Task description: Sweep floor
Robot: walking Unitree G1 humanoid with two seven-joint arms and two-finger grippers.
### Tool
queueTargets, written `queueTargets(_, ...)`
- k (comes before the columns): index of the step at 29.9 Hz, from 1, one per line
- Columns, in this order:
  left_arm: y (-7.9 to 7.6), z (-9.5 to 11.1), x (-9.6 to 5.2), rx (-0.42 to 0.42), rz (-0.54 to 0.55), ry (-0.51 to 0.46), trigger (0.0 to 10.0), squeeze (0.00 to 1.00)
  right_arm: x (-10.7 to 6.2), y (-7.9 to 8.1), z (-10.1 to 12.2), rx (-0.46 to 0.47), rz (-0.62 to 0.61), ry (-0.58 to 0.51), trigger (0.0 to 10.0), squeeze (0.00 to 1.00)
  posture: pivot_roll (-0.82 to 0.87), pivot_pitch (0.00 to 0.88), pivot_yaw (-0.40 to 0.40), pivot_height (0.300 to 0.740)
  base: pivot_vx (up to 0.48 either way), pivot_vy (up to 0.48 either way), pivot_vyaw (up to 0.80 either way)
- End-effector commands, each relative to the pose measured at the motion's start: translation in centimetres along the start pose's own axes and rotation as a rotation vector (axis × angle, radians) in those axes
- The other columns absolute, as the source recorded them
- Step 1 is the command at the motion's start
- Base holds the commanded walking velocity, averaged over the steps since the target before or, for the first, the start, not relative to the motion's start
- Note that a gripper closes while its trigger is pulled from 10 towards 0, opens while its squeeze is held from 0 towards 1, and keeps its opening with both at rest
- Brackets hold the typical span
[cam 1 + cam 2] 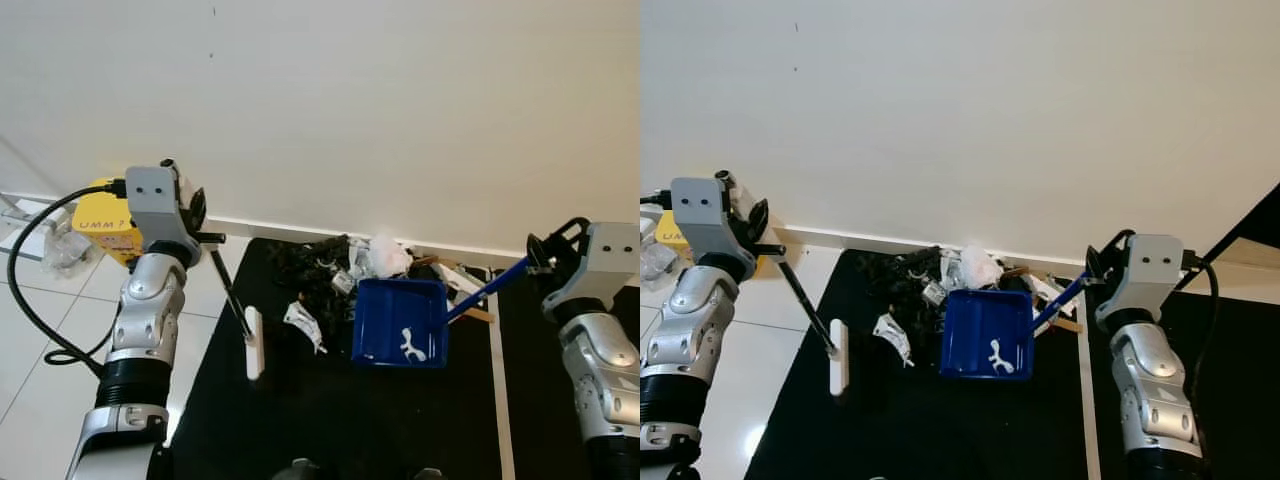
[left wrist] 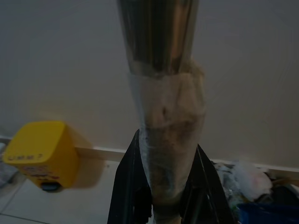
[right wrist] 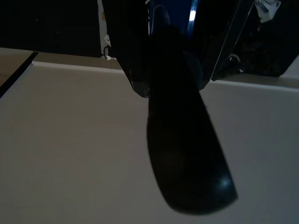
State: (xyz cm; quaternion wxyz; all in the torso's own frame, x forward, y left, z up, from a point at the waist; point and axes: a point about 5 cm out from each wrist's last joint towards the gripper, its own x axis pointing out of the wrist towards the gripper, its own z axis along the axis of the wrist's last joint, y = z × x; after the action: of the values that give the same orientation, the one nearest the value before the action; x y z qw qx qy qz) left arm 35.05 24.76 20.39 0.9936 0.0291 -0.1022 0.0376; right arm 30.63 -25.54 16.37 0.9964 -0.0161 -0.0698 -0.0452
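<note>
Litter (image 1: 335, 265), a dark tangle of scraps with a white crumpled wad on top, lies heaped on the black mat (image 1: 330, 420) against the wall's skirting (image 1: 240, 228). The blue dustpan (image 1: 400, 322) sits just in front of the heap, its open mouth touching the scraps, with one white scrap already inside. Its blue handle runs up and away from the heap to the right gripper (image 1: 540, 255), whose fingers are clamped round the handle's end.

To the left of the pan, the broom head (image 1: 254, 343), a short white bar, rests on the mat beside a loose white scrap (image 1: 303, 322). Its thin dark shaft slants up, away from the heap, to the left gripper (image 1: 205, 237), whose black fingers (image 2: 128, 186) are clenched on the taped part of the shaft.

So the heap lies behind the pan, along the wall. The broom head's long axis runs roughly square to the skirting, broadside to the heap, and the left arm looks best placed to drag it across toward the pan's mouth.

Farther from the heap, past the left arm, a yellow box (image 1: 105, 230) stands on white tiles.
</note>
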Motion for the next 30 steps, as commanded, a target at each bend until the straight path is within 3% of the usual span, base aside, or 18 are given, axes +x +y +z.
queueTargets(1, 1.2, 0.6, -0.3, 0.039, 0.03, -0.013, 10.0, 0.0, -0.6, -1.0, 0.4, -0.008, -0.014, -0.006, 10.0, 0.0, -0.01, 0.125, 0.082, 0.74, 0.0, 0.0, 0.0)
queueTargets(4, 1.3, 0.7, -0.5, 0.039, 0.029, -0.005, 10.0, 0.0, -0.9, -1.3, 0.5, 0.002, -0.018, -0.002, 10.0, 0.0, -0.02, 0.126, 0.085, 0.74, 0.0, 0.0, 0.0)
queueTargets(10, -0.1, 0.7, -1.4, 0.053, -0.015, 0.015, 10.0, 0.0, -1.5, -1.3, 0.2, 0.218, -0.116, -0.028, 10.0, 0.0, -0.03, 0.123, 0.089, 0.74, 0.0, 0.0, 0.0)
queueTargets(17, -1.0, 0.0, -2.2, 0.058, -0.044, 0.041, 10.0, 0.0, -1.4, 1.8, -0.4, 0.199, -0.028, -0.01, 10.0, 0.0, -0.02, 0.126, 0.092, 0.74, 0.0, 0.0, 0.0)
queueTargets(30, -1.6, -0.4, -2.5, 0.062, -0.046, 0.071, 10.0, 0.0, -0.7, 2.7, 0.0, 0.208, 0.0, -0.025, 10.0, 0.0, -0.02, 0.12, 0.088, 0.74, 0.0, 0.0, 0.0)
